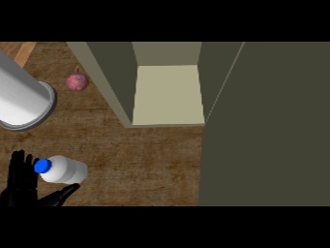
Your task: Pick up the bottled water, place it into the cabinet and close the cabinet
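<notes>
**Operator:** Head view, item one: bottled water (65, 169), white body, blue cap, standing upright on the brown table (146, 164) at the near left. Cap shows at the left, toward my left hand (21, 181).

**Clerk:** State of that hand?

**Operator:** Black, coming in from the near left edge. Fingers straight and pointing far, standing just left of the cap; thumb spread out to the right, just near of the bottle's body. I log it as apart, the fingers not curled round the bottle. Whether they touch the cap, I cannot tell.

**Clerk:** Right hand?

**Operator:** I see none in this view.

**Clerk:** Item two?

**Operator:** Cabinet (167, 92), olive walls, pale inner shelf showing, opening at the far centre. Its door (275, 126) stands open and fills the right side as one dark panel. Bottle sits well apart from the opening, near and to the left of it.

**Clerk:** Other entries?

**Operator:** One white cylinder (10, 92) with a grey rim, far left, slanting. One small reddish-purple vegetable (77, 81) on the table between cylinder and cabinet wall, touching neither.
</notes>
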Controlling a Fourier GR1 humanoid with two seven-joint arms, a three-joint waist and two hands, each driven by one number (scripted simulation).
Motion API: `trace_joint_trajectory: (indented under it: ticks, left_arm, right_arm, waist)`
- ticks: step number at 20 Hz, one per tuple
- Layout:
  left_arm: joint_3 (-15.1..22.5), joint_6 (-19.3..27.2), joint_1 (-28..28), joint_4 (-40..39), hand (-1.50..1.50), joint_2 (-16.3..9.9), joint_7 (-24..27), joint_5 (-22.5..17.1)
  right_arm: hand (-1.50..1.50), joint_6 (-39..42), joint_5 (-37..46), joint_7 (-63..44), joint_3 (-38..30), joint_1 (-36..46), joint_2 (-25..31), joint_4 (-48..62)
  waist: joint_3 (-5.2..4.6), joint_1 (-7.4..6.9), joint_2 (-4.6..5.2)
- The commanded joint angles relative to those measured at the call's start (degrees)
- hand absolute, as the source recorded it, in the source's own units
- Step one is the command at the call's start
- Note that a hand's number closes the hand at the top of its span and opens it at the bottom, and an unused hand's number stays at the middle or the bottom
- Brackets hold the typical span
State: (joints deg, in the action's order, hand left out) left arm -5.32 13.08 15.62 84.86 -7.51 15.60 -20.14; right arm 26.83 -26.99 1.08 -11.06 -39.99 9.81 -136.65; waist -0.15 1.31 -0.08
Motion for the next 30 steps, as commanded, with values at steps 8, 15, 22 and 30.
trace_joint_trajectory:
  ticks: [8, 15, 22, 30]
  left_arm:
    - [-5.11, -5.26, -7.68, -21.73, -1.50, 2.99, 13.33, -1.93]
    - [-4.97, -14.86, -11.16, -30.02, -1.50, 5.23, 20.30, -4.25]
    - [-9.03, -21.95, -15.49, -38.29, 1.50, 3.15, 25.43, -7.42]
    - [-10.81, -29.62, -19.78, -43.79, 1.50, 2.41, 27.31, -10.44]
  right_arm:
    - [-1.50, 0.32, -11.26, -1.90, -2.43, -6.11, 1.15, -10.84]
    - [-1.50, 0.97, -14.09, -0.49, -6.12, -5.21, 4.71, -7.61]
    - [-1.50, 2.09, -11.57, 1.66, -4.66, -10.72, 2.46, -10.76]
    - [-1.50, -0.61, -14.39, 1.50, -5.77, -10.20, 3.92, -12.09]
  waist:
    - [-0.07, 0.41, -0.01]
    - [-0.04, -0.15, 0.09]
    - [-0.03, 0.21, -0.02]
    - [-0.06, -0.18, 0.17]
